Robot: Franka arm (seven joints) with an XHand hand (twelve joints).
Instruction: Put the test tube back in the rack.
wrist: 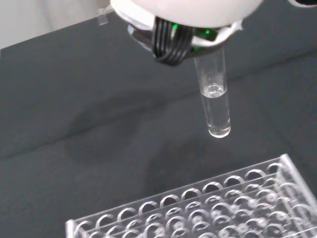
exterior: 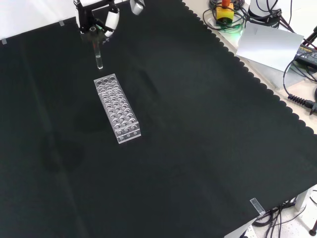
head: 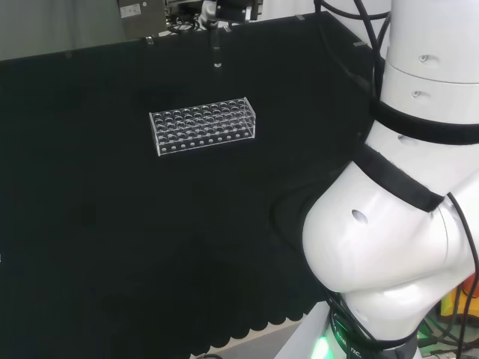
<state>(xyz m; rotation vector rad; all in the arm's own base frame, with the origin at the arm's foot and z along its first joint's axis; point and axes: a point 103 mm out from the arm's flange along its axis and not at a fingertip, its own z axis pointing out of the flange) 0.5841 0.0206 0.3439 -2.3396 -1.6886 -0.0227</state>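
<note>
Rack point(exterior: 117, 107) sits on the black counter point(exterior: 198, 148), clear plastic, many open holes, all apparently vacant. Beyond its far end, in the air: test tube point(exterior: 98, 54), upright, a little clear liquid at its bottom. Robot hand point(exterior: 96, 17) pinches its top. Judged light, smooth, slippery, breakable glass; hold high near the rim, keep vertical, lower gently into a hole.

Black cloth point(exterior: 198, 148) with scalloped edge covers the bench. Beyond its edge: grey sheet point(exterior: 270, 45), cables point(exterior: 297, 94), white wall point(exterior: 29, 15).
</note>
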